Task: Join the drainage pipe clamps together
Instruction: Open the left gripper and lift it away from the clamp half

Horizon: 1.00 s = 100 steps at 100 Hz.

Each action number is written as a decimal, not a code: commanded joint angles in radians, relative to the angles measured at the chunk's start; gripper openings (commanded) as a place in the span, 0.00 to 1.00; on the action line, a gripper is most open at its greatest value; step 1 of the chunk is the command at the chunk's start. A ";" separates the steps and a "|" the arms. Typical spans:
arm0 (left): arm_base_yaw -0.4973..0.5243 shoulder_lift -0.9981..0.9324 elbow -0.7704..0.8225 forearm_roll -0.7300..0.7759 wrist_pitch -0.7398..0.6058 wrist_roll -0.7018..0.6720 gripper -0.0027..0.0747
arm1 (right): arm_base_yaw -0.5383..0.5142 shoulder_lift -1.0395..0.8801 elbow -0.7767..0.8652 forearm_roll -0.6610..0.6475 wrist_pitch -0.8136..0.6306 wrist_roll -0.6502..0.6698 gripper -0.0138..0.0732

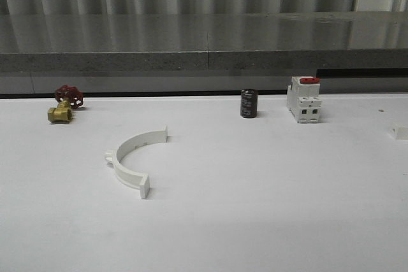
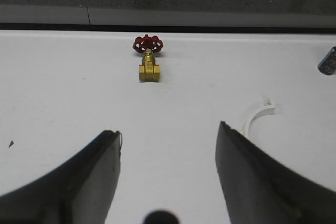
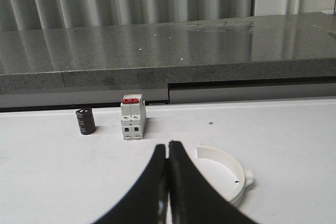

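One white half-ring clamp lies on the white table, left of centre, its open side facing right. One of its ends shows past my left gripper's right finger. My left gripper hangs open above bare table, holding nothing. A second white half-ring clamp lies flat just right of my right gripper, whose fingers are pressed together with nothing between them. A small white piece at the table's right edge is cut off by the frame.
A brass valve with a red handwheel sits at the back left. A black cylinder and a white breaker with a red switch stand at the back right. A grey ledge runs behind the table.
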<state>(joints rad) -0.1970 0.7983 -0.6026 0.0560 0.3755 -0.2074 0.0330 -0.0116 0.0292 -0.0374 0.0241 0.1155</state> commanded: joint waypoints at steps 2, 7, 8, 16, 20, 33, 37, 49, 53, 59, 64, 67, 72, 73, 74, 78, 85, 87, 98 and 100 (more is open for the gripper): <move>0.001 -0.108 0.038 0.000 -0.081 0.004 0.56 | 0.002 -0.014 -0.020 -0.008 -0.081 -0.002 0.08; 0.001 -0.161 0.081 0.001 -0.082 0.004 0.56 | 0.002 -0.014 -0.020 -0.008 -0.081 -0.002 0.08; 0.001 -0.169 0.086 0.001 -0.082 0.004 0.56 | 0.002 -0.014 -0.020 -0.008 -0.081 -0.002 0.08; 0.001 -0.252 0.138 0.001 -0.082 0.004 0.56 | 0.002 -0.014 -0.020 -0.008 -0.081 -0.002 0.08; 0.001 -0.288 0.162 0.001 -0.082 0.004 0.55 | 0.002 -0.014 -0.020 -0.008 -0.081 -0.002 0.08; 0.001 -0.376 0.221 0.000 -0.082 0.004 0.51 | 0.002 -0.014 -0.020 -0.008 -0.081 -0.002 0.08; 0.001 -0.400 0.229 0.000 -0.082 0.004 0.49 | 0.002 -0.014 -0.020 -0.008 -0.081 -0.002 0.08; 0.001 -0.444 0.229 0.006 -0.082 0.004 0.38 | 0.002 -0.014 -0.020 -0.008 -0.088 -0.002 0.08; 0.001 -0.449 0.229 0.006 -0.082 0.004 0.33 | 0.002 -0.014 -0.020 -0.008 -0.089 -0.002 0.08; 0.001 -0.449 0.230 0.006 -0.082 0.004 0.26 | 0.002 -0.014 -0.020 -0.008 -0.107 -0.002 0.08; 0.001 -0.449 0.230 0.006 -0.082 0.004 0.19 | 0.002 -0.014 -0.020 -0.008 -0.129 -0.002 0.08; 0.001 -0.449 0.230 0.006 -0.082 0.004 0.15 | 0.002 -0.014 -0.020 -0.008 -0.145 -0.002 0.08; 0.001 -0.449 0.230 0.006 -0.082 0.004 0.08 | 0.002 -0.014 -0.020 -0.007 -0.175 -0.002 0.08; 0.001 -0.449 0.230 0.006 -0.082 0.004 0.06 | 0.002 -0.014 -0.022 -0.004 -0.181 -0.002 0.08; 0.001 -0.449 0.230 0.006 -0.082 0.004 0.05 | 0.002 -0.014 -0.022 -0.001 -0.184 -0.002 0.08; 0.001 -0.449 0.230 0.006 -0.082 0.004 0.01 | 0.002 -0.013 -0.029 0.010 -0.186 -0.002 0.08; 0.001 -0.449 0.230 0.008 -0.082 0.004 0.01 | 0.002 -0.012 -0.059 0.037 -0.149 -0.002 0.08; 0.001 -0.449 0.230 0.008 -0.082 0.004 0.01 | 0.002 -0.010 -0.072 0.050 -0.128 -0.002 0.08; 0.001 -0.449 0.230 0.008 -0.082 0.004 0.01 | 0.002 0.008 -0.170 0.068 0.018 -0.002 0.08; 0.001 -0.449 0.230 0.008 -0.082 0.004 0.01 | 0.002 0.018 -0.186 0.068 0.040 -0.002 0.08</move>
<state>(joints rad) -0.1970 0.3434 -0.3480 0.0599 0.3752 -0.2051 0.0330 -0.0116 -0.0500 0.0184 0.0391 0.1155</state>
